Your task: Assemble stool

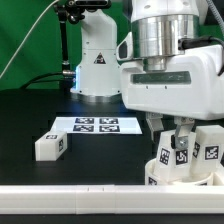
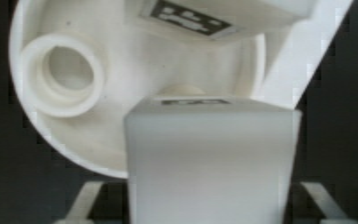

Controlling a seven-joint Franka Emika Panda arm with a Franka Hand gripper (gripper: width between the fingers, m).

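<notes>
Gripper (image 1: 170, 135) sits low at ext. view's right, by the border rail (image 1: 90, 192); a loose leg (image 1: 50, 146) lies well apart to the left, near the marker board (image 1: 95, 124). Wrist view: jaws clamped on a blocky leg (image 2: 208, 150), w/ the round seat (image 2: 149, 95) just behind it, socket hole (image 2: 66, 70) showing.

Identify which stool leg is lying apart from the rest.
The loose leg at the exterior view's left, alone on the table beside the marker board. The other legs cluster under the gripper at the right.
</notes>
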